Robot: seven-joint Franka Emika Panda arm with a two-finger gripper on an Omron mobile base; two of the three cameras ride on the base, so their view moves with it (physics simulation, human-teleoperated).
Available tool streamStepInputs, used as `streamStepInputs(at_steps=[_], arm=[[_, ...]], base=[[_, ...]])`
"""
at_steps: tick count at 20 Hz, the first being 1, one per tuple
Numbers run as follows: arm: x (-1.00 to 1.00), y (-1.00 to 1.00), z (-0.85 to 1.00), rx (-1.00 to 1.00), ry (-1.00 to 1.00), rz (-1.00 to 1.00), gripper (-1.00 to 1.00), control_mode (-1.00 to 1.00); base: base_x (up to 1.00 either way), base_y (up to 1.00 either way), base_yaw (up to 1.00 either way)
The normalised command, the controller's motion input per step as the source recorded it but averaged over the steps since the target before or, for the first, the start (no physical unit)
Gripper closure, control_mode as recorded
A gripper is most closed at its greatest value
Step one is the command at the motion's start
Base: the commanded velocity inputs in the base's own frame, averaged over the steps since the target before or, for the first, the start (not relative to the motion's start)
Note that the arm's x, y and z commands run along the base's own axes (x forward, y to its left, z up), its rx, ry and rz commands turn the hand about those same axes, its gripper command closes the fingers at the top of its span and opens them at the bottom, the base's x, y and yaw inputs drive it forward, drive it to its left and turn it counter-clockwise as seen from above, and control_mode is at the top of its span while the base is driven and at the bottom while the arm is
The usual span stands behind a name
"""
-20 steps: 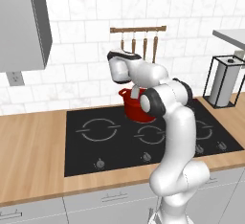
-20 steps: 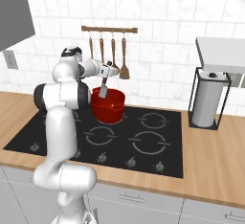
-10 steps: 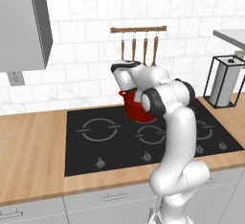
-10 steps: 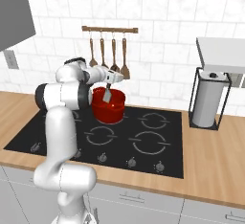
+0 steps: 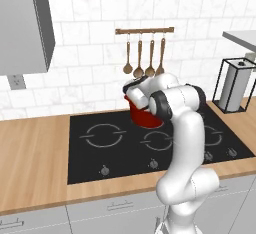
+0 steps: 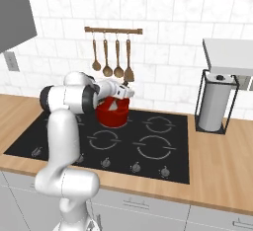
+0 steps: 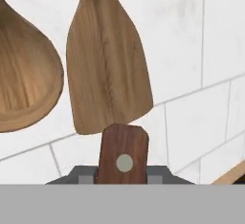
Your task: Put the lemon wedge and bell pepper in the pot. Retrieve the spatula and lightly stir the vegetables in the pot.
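The deep-red pot (image 6: 111,118) stands on the back middle burner, also seen as the pot (image 5: 146,119) behind my forearm. My gripper (image 6: 127,93) hovers over the pot's right rim, shut on the spatula (image 6: 115,106), whose grey blade slants down into the pot. In the hand view the spatula's dark-brown handle end (image 7: 123,157) with a metal rivet sticks up between the jaws of my gripper (image 7: 122,176). From the left base view my gripper (image 5: 129,89) is hidden behind my arm. The lemon wedge and bell pepper are hidden.
A wooden rail (image 6: 112,30) on the tiled wall carries wooden spoons and a turner (image 7: 107,60) close above my hand. A paper-towel holder (image 6: 213,101) stands right of the black cooktop (image 6: 148,152). A grey cabinet (image 5: 25,25) hangs at upper left.
My hand has come down and swung across the pot toward the wall. The spatula, already dipping into the pot a second ago, now has its blade lower inside it.
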Motion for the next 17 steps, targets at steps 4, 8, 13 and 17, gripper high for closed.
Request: streamStepInputs(at_steps=[4,8,13,17], arm=[[0.0,-0.14,-0.23,-0.1,-0.23,-0.08,1.0,-1.0],[0.04,0.05,0.2,-0.06,-0.18,-0.04,1.0,-1.0],[0.02,0.41,0.14,0.0,-0.07,0.0,1.0,-1.0],[-0.06,0.66,0.0,0.0,0.0,0.0,1.0,-1.0]], base=[[0.0,0.0,0.0],[0.0,0.0,0.0],[0.0,0.0,0.0],[0.0,0.0,0.0]])
